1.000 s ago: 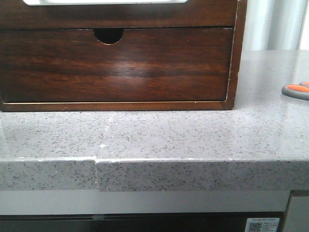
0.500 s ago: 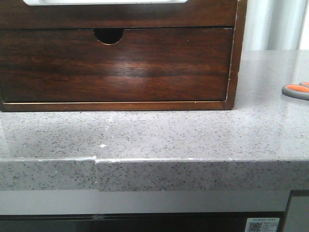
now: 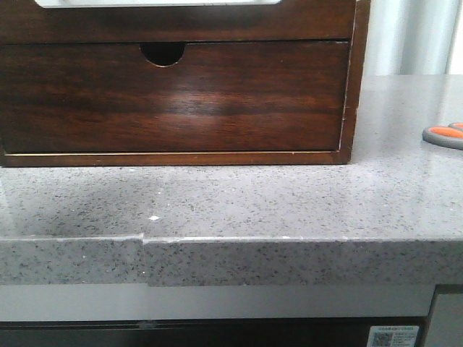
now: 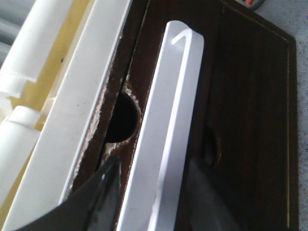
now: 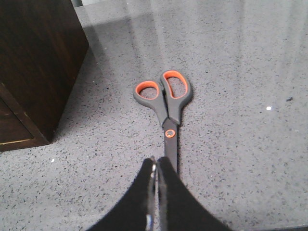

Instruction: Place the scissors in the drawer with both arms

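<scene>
No brand, number or sign can be read on anything in the three views. A small white sticker point(image 3: 393, 337) is seen at the lower edge of the front view, on the dark panel below the table point(image 3: 289, 202); a square code pattern and a line of tiny print are borne on it, but the characters are too small to be made out.

We see the left gripper point(image 4: 151, 185) with fingers spread apart; the right gripper point(image 5: 157, 192) shows fingers pressed together.
</scene>
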